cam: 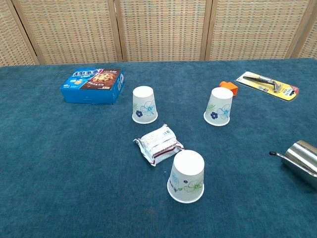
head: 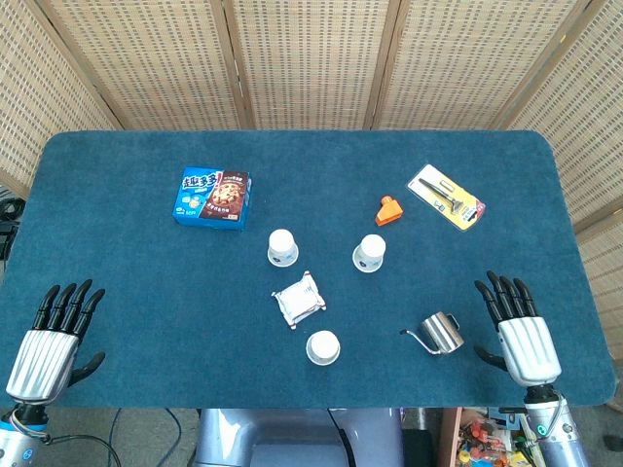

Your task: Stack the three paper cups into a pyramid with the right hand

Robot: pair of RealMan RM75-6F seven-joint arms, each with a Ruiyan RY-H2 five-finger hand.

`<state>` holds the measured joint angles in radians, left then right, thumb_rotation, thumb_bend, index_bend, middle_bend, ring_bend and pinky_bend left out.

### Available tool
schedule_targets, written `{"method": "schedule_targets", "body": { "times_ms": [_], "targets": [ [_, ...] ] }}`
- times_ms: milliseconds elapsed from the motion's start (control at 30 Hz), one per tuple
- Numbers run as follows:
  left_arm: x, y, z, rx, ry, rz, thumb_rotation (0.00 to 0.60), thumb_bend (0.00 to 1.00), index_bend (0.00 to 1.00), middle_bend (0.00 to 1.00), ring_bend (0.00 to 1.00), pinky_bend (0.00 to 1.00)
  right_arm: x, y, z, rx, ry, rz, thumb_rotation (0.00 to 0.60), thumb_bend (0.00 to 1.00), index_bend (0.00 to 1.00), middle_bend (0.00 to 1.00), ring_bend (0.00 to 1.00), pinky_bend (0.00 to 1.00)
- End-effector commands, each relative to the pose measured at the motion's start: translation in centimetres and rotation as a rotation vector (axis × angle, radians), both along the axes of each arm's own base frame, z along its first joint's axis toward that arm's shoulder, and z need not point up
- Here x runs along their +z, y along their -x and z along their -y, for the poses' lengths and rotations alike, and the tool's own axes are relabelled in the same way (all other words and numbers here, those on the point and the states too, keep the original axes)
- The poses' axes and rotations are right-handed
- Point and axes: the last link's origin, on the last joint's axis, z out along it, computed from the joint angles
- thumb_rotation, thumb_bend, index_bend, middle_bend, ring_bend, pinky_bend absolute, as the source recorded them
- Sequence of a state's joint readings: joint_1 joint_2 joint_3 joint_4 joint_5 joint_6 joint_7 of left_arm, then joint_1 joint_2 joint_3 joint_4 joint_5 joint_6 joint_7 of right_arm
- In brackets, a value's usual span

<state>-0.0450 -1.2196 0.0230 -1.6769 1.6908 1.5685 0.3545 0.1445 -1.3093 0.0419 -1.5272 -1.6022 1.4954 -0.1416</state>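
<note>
Three white paper cups with flower prints stand upside down and apart on the blue table. One cup (head: pixel 281 247) (cam: pixel 144 104) is at mid-left, one cup (head: pixel 369 253) (cam: pixel 219 106) at mid-right, and the third cup (head: pixel 323 347) (cam: pixel 186 176) sits nearest the front edge. My right hand (head: pixel 518 328) hovers flat above the front right corner, fingers spread, holding nothing. At the front left corner my left hand (head: pixel 51 339) hovers the same way, empty. Neither hand shows in the chest view.
A silver snack packet (head: pixel 298 301) (cam: pixel 158 144) lies between the cups. A steel pouring kettle (head: pixel 441 333) (cam: pixel 302 156) lies on its side just left of my right hand. Further back are a blue cookie box (head: pixel 213 197) (cam: pixel 93 85), an orange piece (head: pixel 389 210) (cam: pixel 229 88) and a carded tool (head: pixel 446 197) (cam: pixel 268 85).
</note>
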Motion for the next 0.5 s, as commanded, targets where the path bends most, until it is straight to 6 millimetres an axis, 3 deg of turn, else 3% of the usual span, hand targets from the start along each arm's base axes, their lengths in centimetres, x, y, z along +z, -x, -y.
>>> {"method": "schedule_targets", "body": {
  "times_ms": [33, 500],
  "targets": [
    [0.01, -0.01, 0.01, -0.001, 0.0, 0.0, 0.6, 0.2, 0.0, 0.0, 0.0, 0.0, -0.01, 0.0, 0.0, 0.0, -0.001, 0.0, 0.6, 0.06, 0.0, 0.0, 0.0, 0.0],
    [-0.08, -0.06, -0.01, -0.002, 0.004, 0.001, 0.6, 0.2, 0.0, 0.0, 0.0, 0.0, 0.05, -0.05, -0.02, 0.002, -0.002, 0.007, 0.6, 0.06, 0.0, 0.0, 0.0, 0.0]
  ]
}}
